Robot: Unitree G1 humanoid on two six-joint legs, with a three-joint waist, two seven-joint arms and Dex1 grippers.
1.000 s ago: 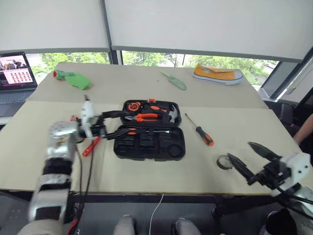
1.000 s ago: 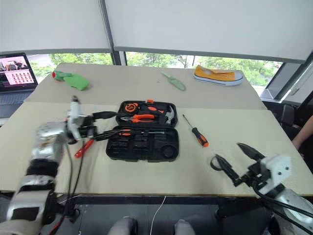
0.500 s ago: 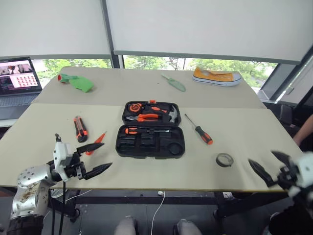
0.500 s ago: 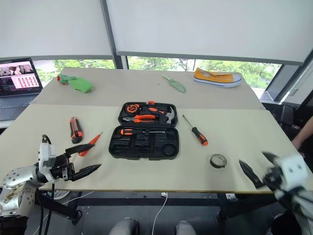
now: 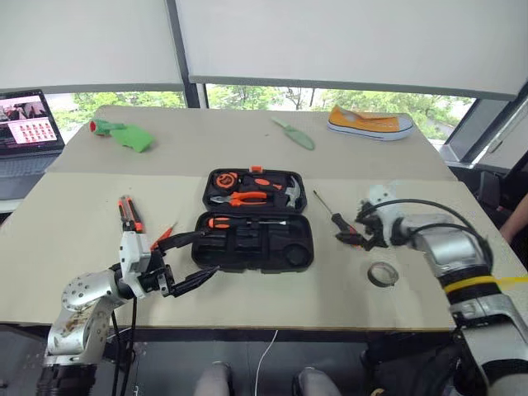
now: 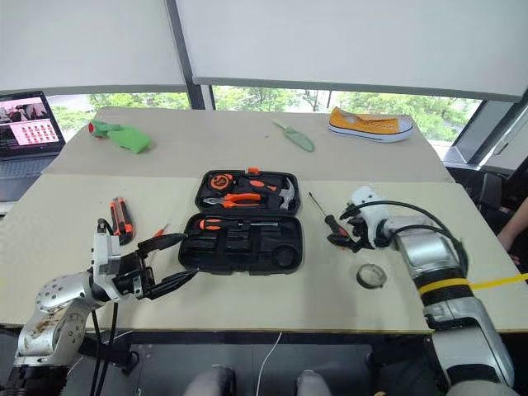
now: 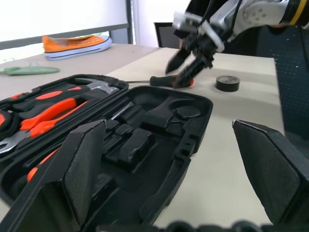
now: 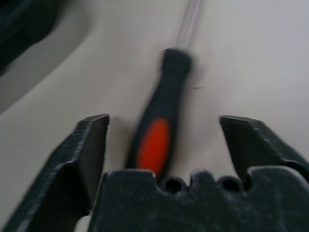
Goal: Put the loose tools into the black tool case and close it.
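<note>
Reaching with my right gripper (image 8: 161,145), I have its jaws spread to either side of the screwdriver (image 5: 342,224) lying just right of the case (image 5: 252,243); nothing is gripped yet. My left gripper (image 5: 183,262) hangs wide open and empty at the case's near left corner.

The case lies open in the middle of the table (image 5: 74,214). Its lid half holds pliers and other fitted tools, and one orange-handled screwdriver (image 5: 243,222) already sits in a slot of the near half.

Left to do, as I judge it: this screwdriver, the tape roll (image 5: 382,273) near it on the right, the knife (image 5: 129,214) and the slim orange screwdriver (image 5: 163,237) left of the case, then folding the lid down. So I'm early on.
</note>
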